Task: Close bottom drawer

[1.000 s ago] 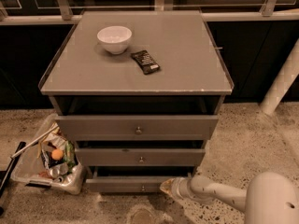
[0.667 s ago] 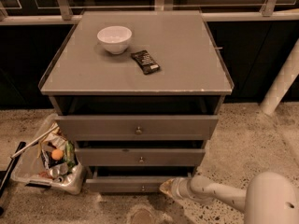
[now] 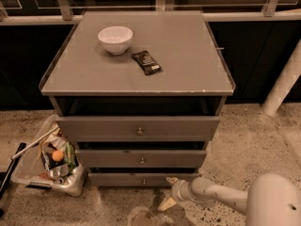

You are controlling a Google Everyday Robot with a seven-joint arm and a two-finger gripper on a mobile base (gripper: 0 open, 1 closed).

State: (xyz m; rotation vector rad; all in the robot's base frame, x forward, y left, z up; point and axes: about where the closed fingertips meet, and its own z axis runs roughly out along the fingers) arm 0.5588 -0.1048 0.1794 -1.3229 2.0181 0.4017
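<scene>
Three-drawer grey cabinet (image 3: 66,105), standing on a speckled floor (image 3: 249,140) against a dark far wall. Counter (image 3: 188,55) on top, grey, carrying a white bowl (image 3: 115,39) at far left with a plain white inside, and a dark flat packet (image 3: 146,62) just right of it and nearer, the two apart. Top drawer (image 3: 138,128): widest front, round central knob, with a dark open band above it; contents hidden. Middle drawer (image 3: 141,159): narrower front, small knob; contents hidden. Bottom drawer (image 3: 136,179): lowest and thinnest front, small central knob, sitting at floor level with a thin dark slit above; its tray cannot be seen. End effector (image 3: 167,192): low at near right, just off the right end of the bottom drawer's front, fingers spread with one tip up by the drawer front and the other down by the floor; contact with the front cannot be told. Pale arm (image 3: 211,194) runs from it toward the near right corner. Clear bin (image 3: 70,182) on the floor left of the cabinet, holding mixed litter: an orange ball (image 3: 58,155), green wrapping, metallic pieces. White post (image 3: 284,81) at far right.
</scene>
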